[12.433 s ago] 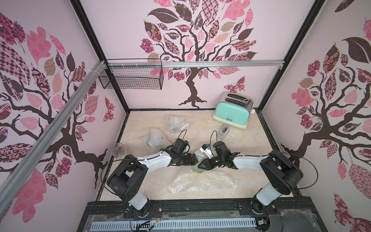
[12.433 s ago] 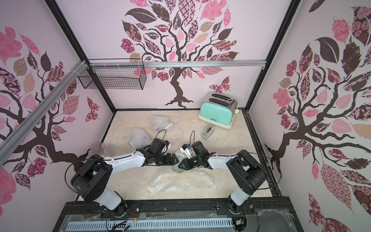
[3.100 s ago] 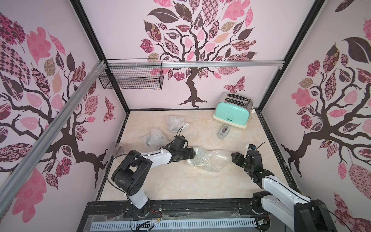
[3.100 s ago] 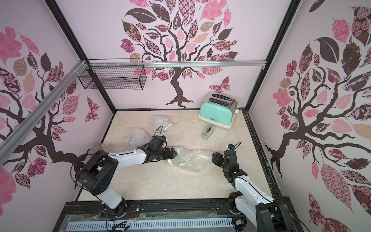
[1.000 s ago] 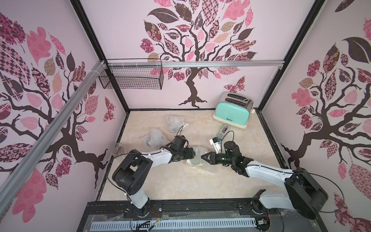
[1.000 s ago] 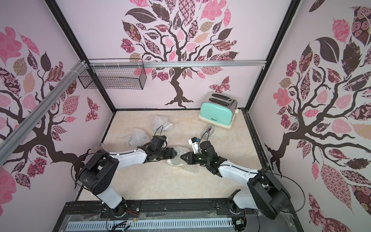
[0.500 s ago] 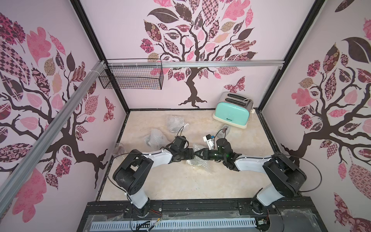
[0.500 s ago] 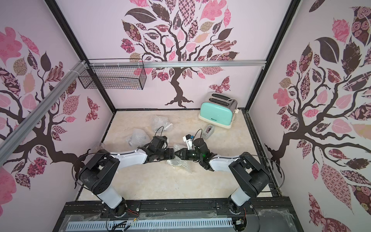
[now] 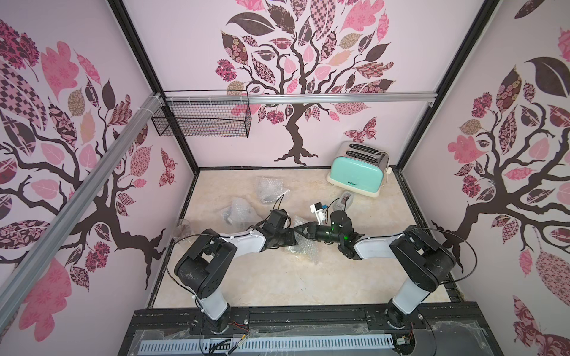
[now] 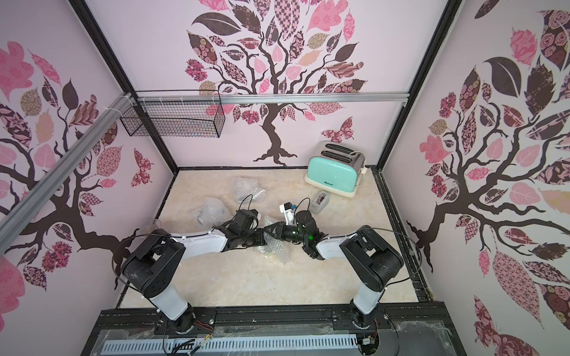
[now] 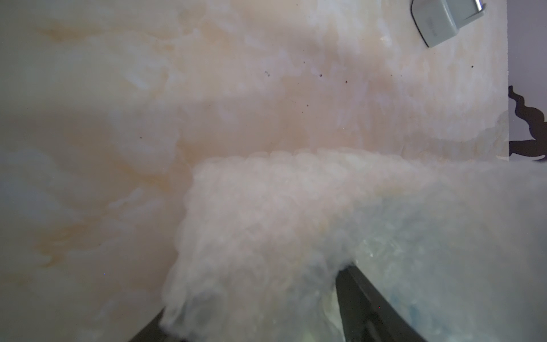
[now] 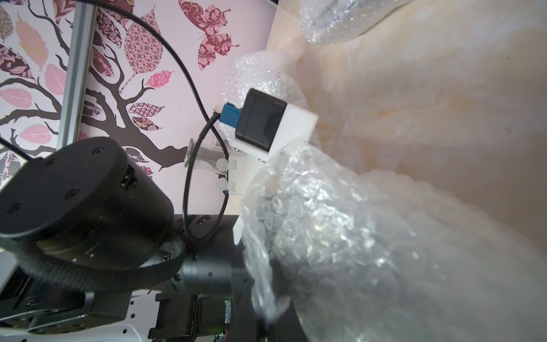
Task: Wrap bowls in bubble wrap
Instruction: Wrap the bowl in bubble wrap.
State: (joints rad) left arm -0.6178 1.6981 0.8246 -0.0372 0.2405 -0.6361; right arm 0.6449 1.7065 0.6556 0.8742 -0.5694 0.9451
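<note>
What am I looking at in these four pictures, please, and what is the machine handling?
A left arm and a right arm stand at the near edge of the table, each ending in a two-fingered gripper. Both top views look down from two overhead cameras; the other two pictures come from cameras on the wrists. The left gripper and right gripper meet at crumpled bubble wrap; the right one is shut, but the wrap hides whether either grips it. No bowl shows clearly. Also on the table: a second bundle, a third bundle, a mint toaster, a grey device and a clear glass.
</note>
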